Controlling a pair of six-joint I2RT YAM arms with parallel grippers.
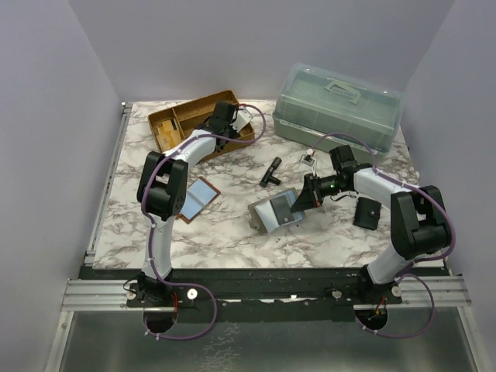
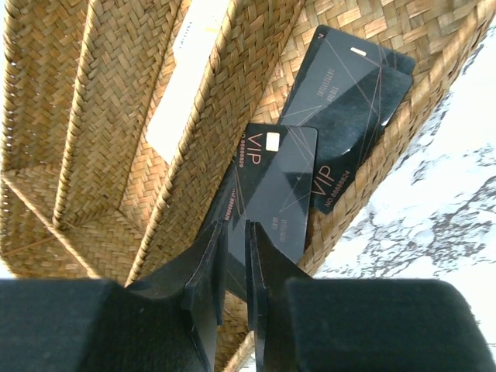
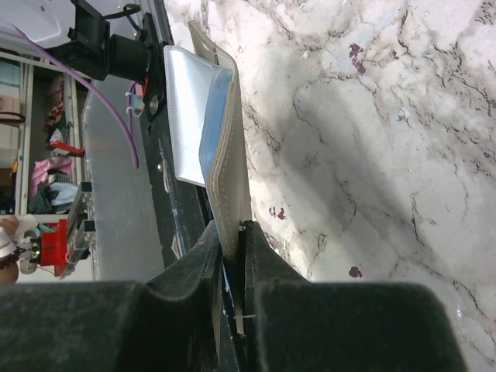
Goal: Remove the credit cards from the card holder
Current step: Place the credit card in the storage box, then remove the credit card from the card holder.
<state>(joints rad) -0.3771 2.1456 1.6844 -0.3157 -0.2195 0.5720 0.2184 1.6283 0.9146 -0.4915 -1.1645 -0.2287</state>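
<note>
My right gripper (image 1: 308,194) (image 3: 231,232) is shut on the edge of the grey card holder (image 1: 275,213) (image 3: 229,170), which stands open on the marble near the table's middle. A dark credit card (image 3: 217,116) shows inside its clear pocket. My left gripper (image 1: 232,116) (image 2: 236,232) hangs over the wicker tray (image 1: 186,116) (image 2: 93,155) at the back left, its jaws a narrow gap apart. Just beyond its fingertips, a black VIP card (image 2: 279,186) lies in the tray on top of another black card (image 2: 349,101).
A flat light-blue piece with a brown rim (image 1: 200,198) lies on the marble beside the left arm. A grey-green lidded box (image 1: 337,105) stands at the back right. A small black part (image 1: 271,170) and a black pouch (image 1: 366,211) lie near the right arm.
</note>
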